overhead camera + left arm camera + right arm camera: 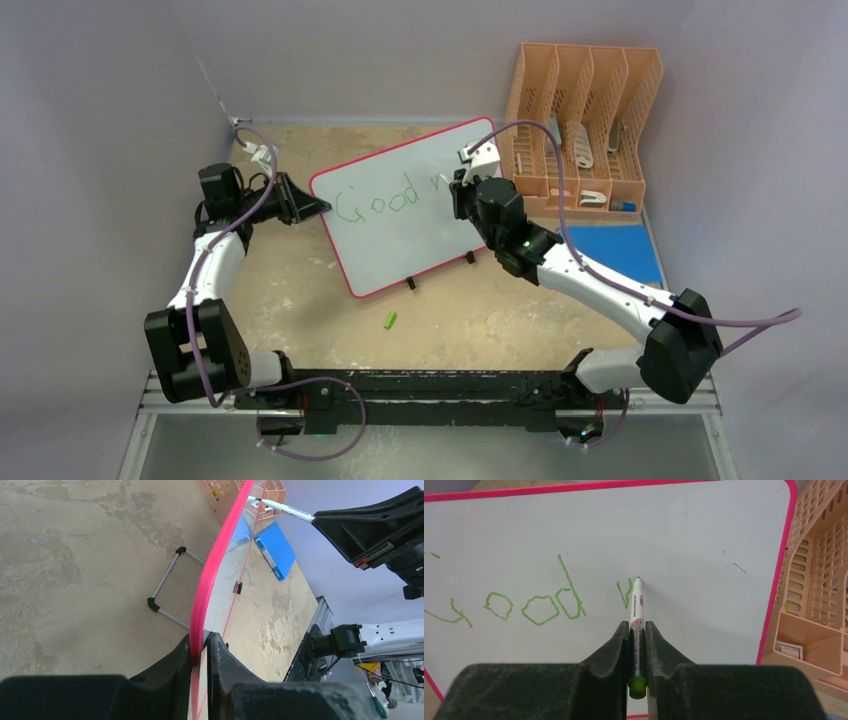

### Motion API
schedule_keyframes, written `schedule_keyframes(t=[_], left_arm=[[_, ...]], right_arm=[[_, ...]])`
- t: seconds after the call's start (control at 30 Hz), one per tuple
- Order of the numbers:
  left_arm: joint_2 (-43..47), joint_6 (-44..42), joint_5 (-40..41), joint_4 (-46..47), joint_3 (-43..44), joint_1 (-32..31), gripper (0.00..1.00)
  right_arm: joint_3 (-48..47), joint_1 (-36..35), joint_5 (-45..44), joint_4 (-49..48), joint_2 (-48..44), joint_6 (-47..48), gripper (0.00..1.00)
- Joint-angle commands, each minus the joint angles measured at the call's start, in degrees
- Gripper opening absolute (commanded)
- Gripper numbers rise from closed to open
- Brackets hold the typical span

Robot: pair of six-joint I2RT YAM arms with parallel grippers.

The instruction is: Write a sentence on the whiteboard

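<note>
Two pincers are at work. The right gripper [637, 626] is clamped on a green marker [637, 602], whose tip touches the whiteboard [684, 535] just right of the sentence [524, 605]. It reads "Good" plus one further green stroke. The left gripper [201, 642] is pinched on the board's red rim at its left edge. The board stands propped mid-table, a wire frame [167, 587] behind it, on the mottled tan table [300, 300]. A loose green cap [390, 320] lies nearer. To the right sit an orange file rack [585, 100] and a flat blue folder [620, 250], with pale walls [420, 50] around. The right arm [600, 285] reaches in from the near right. The left arm [210, 265] runs up the left side, wrist turned toward the board.
</note>
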State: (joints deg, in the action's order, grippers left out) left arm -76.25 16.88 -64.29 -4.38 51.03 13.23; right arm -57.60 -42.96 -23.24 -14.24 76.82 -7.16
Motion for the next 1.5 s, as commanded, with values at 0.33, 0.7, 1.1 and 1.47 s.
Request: schedule_keyframes(t=[0.33,0.7,1.1,1.47], left_arm=[[0.14,-1.47,2.23,-1.59,0.53,-1.39,0.0],[0.22,-1.5,2.37,-1.75,0.53,-1.43,0.0],[0.22,-1.5,2.89,-1.95,0.57,-1.38,0.0],[0.14,-1.55,3.03,-1.95,0.6,-1.37,0.0]], right_arm=[[0.89,0.69,-0.4,-2.64,-0.16,-0.92,0.0],[1.09,0.81,-0.48,-2.31,-0.7,-0.97,0.0],[1.37,0.85,0.53,-1.57,-3.88,-1.53,0.0],[2.51,0.82,1.36,-0.44,-4.81,-2.42,0.0]])
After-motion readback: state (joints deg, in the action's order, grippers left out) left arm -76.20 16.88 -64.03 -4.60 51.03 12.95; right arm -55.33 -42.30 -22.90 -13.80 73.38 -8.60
